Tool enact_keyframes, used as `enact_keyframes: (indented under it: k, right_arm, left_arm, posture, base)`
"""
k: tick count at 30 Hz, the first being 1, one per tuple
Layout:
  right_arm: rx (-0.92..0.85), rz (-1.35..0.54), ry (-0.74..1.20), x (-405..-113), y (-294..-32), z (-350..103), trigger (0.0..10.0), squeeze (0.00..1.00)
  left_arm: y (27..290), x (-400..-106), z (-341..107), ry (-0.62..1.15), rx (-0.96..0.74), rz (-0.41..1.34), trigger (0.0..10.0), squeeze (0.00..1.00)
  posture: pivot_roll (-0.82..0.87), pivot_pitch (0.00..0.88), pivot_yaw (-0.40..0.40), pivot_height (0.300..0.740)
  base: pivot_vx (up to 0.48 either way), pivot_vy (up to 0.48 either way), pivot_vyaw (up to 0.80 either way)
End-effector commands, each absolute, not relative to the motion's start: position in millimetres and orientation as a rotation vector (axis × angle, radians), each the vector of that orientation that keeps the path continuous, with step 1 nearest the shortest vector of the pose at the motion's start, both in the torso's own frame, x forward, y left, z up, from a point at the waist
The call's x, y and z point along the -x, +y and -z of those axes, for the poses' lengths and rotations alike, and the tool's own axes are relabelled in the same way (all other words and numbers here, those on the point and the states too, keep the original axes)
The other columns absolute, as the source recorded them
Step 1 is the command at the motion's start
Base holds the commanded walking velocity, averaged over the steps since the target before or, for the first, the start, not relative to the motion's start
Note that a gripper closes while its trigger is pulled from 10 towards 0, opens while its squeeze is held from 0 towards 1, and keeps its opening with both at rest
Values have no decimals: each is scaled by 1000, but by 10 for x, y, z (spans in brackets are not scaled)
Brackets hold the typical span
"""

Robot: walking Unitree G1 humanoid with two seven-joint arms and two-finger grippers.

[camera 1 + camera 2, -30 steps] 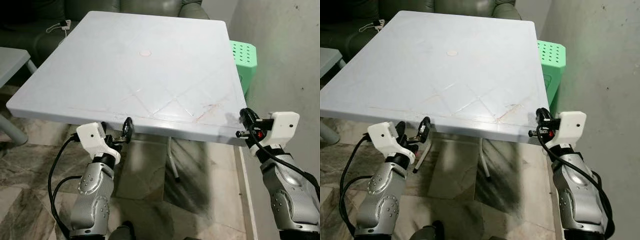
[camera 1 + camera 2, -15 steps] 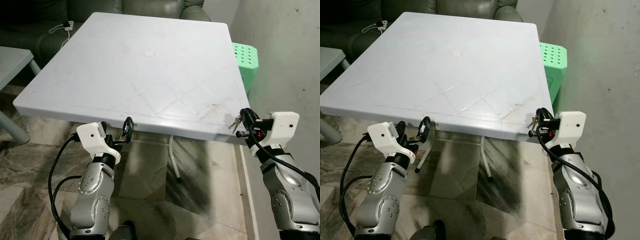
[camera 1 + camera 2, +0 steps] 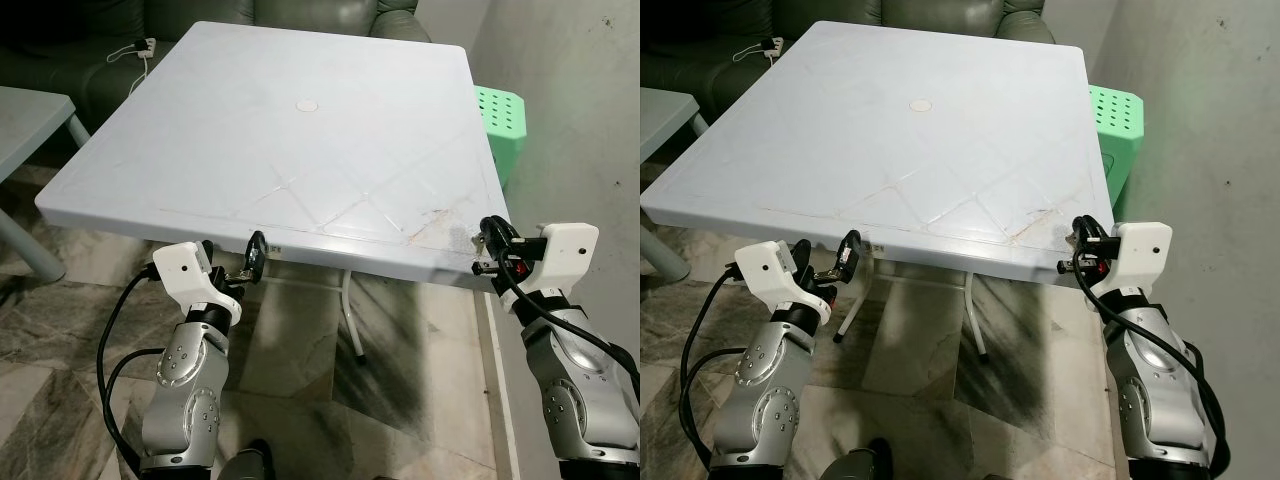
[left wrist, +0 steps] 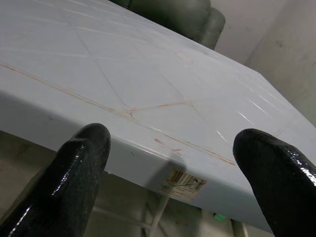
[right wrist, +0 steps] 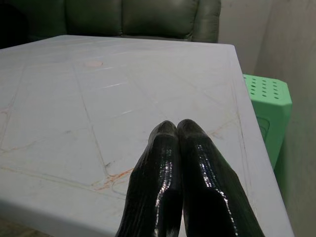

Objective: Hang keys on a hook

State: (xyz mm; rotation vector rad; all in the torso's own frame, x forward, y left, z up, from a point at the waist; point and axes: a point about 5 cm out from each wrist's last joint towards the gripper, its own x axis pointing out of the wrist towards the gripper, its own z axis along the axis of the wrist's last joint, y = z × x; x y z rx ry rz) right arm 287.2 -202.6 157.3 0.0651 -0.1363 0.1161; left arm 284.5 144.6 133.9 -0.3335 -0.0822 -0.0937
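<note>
A white plastic table (image 3: 300, 150) fills the upper middle of the left eye view. Its top is scuffed, with crossing moulded lines and a small round cap (image 3: 307, 104) at the centre. A barcode sticker (image 4: 185, 181) sits on its near edge.

In the lower left of the frame, the left gripper (image 3: 250, 262) is raised just below and in front of that near edge. In the left wrist view its two black fingers (image 4: 74, 177) stand wide apart with nothing between them, framing the table edge and the sticker.

In the lower right of the frame, the right gripper (image 3: 490, 240) is held at the table's near right corner, a little above the tabletop. In the right wrist view its fingers (image 5: 163, 168) are pressed together along their whole length, pointing across the tabletop.

The keys show as a small dark, glinting bit at the tip of the right gripper in the eye views, and nothing shows between the fingers in the right wrist view.

A green plastic stool (image 3: 505, 120) stands at the right edge beside the table, against a grey wall. A dark green sofa (image 3: 90, 40) with a white cable (image 3: 135, 52) lying on it runs along the top of the frame. The corner of a grey table (image 3: 30, 110) shows at the left edge. The floor (image 3: 60, 340) is marbled tile.
</note>
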Motion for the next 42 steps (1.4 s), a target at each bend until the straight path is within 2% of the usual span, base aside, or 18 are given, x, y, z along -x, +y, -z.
enact_keyframes:
  k: [1, 42]
  right_arm:
    - [-51, -103, -136, -2880, -2060, -1588, 10000, 0]
    - [-43, -113, -132, -2887, -2058, -1585, 10000, 0]
  left_arm:
    - [1451, -2847, -1322, -75, 332, 87, 10000, 0]
    - [1434, -2851, -1297, -63, 334, 84, 10000, 0]
  posture:
    - [-33, 154, -80, 740]
    - [-32, 142, -84, 740]
  base:
    - [0, 0, 0]
    - [0, 25, 0]
